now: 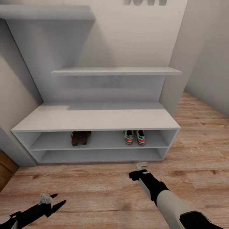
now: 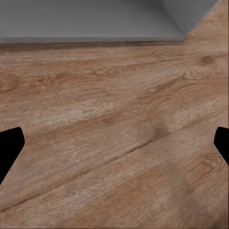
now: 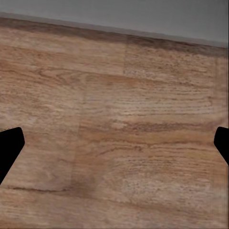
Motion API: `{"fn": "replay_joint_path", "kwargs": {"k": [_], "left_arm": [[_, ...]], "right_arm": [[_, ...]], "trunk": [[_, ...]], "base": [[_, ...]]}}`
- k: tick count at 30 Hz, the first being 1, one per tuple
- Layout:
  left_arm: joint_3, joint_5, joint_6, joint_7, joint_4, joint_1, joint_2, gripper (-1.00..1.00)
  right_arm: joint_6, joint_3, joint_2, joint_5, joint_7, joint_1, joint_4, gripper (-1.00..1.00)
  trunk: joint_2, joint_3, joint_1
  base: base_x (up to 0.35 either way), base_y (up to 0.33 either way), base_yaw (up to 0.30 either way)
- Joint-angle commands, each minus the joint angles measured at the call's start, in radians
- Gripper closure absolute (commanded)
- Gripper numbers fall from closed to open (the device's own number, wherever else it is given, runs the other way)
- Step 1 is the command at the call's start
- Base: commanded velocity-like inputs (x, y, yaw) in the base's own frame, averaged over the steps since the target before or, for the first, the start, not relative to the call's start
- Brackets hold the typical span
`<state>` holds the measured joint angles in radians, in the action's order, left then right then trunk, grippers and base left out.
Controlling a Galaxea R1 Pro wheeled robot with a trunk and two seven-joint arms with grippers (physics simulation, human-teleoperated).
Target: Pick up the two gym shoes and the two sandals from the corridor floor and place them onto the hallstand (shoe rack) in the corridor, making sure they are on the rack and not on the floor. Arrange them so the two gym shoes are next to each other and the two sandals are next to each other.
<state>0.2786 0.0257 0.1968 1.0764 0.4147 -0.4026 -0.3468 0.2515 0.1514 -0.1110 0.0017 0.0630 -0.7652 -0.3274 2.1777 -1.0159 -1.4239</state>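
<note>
We see 2 sandals (image 1: pixel 80 138) left and 2 gym shoes (image 1: pixel 134 137) right on the hallstand's (image 1: pixel 95 119) upper shelf; both our grippers' fingers, left (image 1: pixel 58 201) and right (image 1: pixel 135 175), spread apart, empty.

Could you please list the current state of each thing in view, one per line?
Gym shoes: side by side on the hallstand's upper shelf, right part.
Sandals: side by side on the same shelf, left of the gym shoes.
Hallstand: top bare, lower shelf bare.
Corridor floor: no shoes on it.
Left tool: open, holding nothing, above the floor.
Right tool: open, holding nothing, near the hallstand's base.
</note>
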Motion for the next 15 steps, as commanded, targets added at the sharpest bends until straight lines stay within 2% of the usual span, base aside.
{"fn": "replay_joint_path", "kwargs": {"k": [1, 3, 4, 5, 8, 15], "left_arm": [[0.002, 0.0, 0.006, -0.011, -0.005, 0.001, 0.0, -1.0], [0.002, -0.001, 0.008, -0.041, -0.011, 0.006, 0.0, -1.0], [0.002, -0.002, 0.021, -0.103, -0.019, 0.015, 0.001, -1.0], [0.002, -0.002, 0.028, -0.111, -0.019, 0.016, 0.001, -1.0], [0.002, -0.001, 0.037, -0.121, -0.02, 0.018, 0.0, -1.0], [0.002, -0.002, 0.04, -0.129, -0.021, 0.019, 0.0, -1.0]], "right_arm": [[-0.006, 0.007, 0.005, 0.0, 0.005, 0.001, 0.005, -1.0], [-0.045, 0.008, 0.011, 0.001, 0.004, 0.003, 0.021, -1.0], [-0.172, 0.009, 0.019, 0.002, 0.002, 0.005, 0.069, -1.0], [-0.207, 0.01, 0.02, 0.003, 0.001, 0.005, 0.08, -1.0], [-0.245, 0.012, 0.021, 0.004, 0.001, 0.006, 0.092, -1.0], [-0.267, 0.014, 0.022, 0.005, 0.0, 0.006, 0.1, -1.0]], "trunk": [[0.0, -0.001, 0.0], [0.0, -0.001, 0.0], [0.0, -0.001, 0.0], [0.0, -0.001, 0.0], [-0.021, 0.009, 0.012], [-0.07, 0.031, 0.039]], "base": [[0.0, 0.0, 0.0], [0.0, 0.0, 0.0], [0.0, 0.0, 0.0], [0.0, 0.0, 0.0], [0.0, 0.0, 0.0], [0.0, 0.0, 0.0]]}}
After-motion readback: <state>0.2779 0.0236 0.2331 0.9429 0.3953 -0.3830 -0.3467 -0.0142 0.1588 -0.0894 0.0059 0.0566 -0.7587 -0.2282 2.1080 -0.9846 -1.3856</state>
